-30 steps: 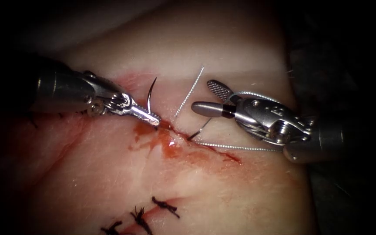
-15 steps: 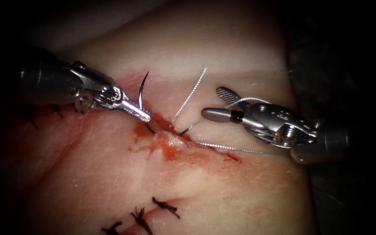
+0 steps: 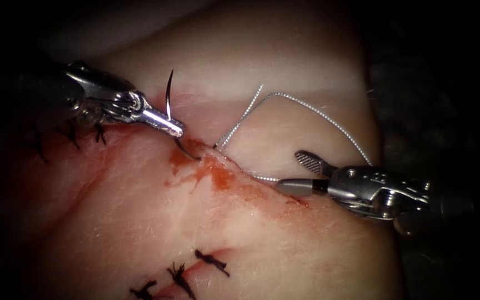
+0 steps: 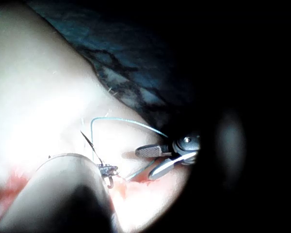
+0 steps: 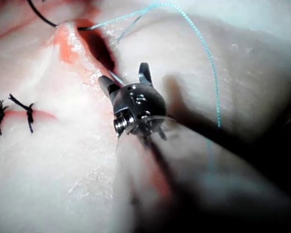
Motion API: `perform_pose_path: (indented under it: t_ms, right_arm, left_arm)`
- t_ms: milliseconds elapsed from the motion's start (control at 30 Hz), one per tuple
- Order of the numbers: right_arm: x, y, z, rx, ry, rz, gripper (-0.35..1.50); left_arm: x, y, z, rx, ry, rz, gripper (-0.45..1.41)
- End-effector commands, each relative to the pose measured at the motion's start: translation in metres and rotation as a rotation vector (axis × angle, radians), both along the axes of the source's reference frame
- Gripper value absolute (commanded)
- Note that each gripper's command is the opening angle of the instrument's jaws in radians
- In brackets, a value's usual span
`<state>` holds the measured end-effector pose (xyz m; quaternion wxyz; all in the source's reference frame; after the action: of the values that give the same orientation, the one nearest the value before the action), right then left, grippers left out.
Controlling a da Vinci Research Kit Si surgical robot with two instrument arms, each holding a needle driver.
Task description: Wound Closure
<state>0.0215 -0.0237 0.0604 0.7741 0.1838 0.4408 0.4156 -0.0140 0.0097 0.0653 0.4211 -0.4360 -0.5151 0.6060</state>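
left of the cut [image 3: 262,189], the left end effector [image 3: 174,128] is clamped on the needle [image 3: 169,105] near mid-curve, its tail end still at the tissue [image 3: 284,66]. the right end effector [image 3: 298,175], jaws apart, holds nothing beside the thread [image 3: 318,114].

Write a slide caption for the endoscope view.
Left end effector grips the needle mid-curve left of the cut; right end effector open by thread.

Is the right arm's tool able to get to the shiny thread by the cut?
Probably yes. The right tool has its jaws open and holds nothing, and the thread lies just off its tip, right of the cut. The left tool holds the needle well clear.
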Motion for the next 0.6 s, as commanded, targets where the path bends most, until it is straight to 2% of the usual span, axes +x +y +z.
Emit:
perform_pose_path:
  t_ms: [33,100,133,167,300,500,600]
  right_arm:
    - [0.0015,0.0,-0.0009,0.011,0.017,-0.006,1.18]
    - [0.002,0.0009,-0.0022,0.017,0.043,0.013,1.03]
    - [0.0022,0.0013,-0.0028,0.018,0.059,0.022,0.83]
    - [0.0025,0.0017,-0.0034,0.01,0.073,0.026,0.53]
    - [0.0045,0.0036,-0.0059,-0.08,0.112,0.015,-0.13]
    - [0.0074,0.005,-0.0073,-0.187,0.195,0.051,-0.14]
    - [0.0088,0.0056,-0.0074,-0.242,0.235,0.075,-0.26]
  left_arm:
    - [-0.0003,0.0002,0.0002,0.008,0.004,-0.011,-0.45]
    - [0.0002,0.001,-0.0007,0.017,0.014,-0.038,-0.45]
    - [0.0004,0.0013,-0.001,0.02,0.019,-0.049,-0.45]
    - [0.0006,0.0015,-0.0013,0.024,0.024,-0.062,-0.45]
    - [0.0012,0.0021,-0.0023,0.092,0.061,-0.123,-0.45]
    - [0.001,0.0021,-0.0024,0.27,0.094,-0.141,-0.45]
    - [0.0009,0.0019,-0.0022,0.372,0.115,-0.153,-0.45]
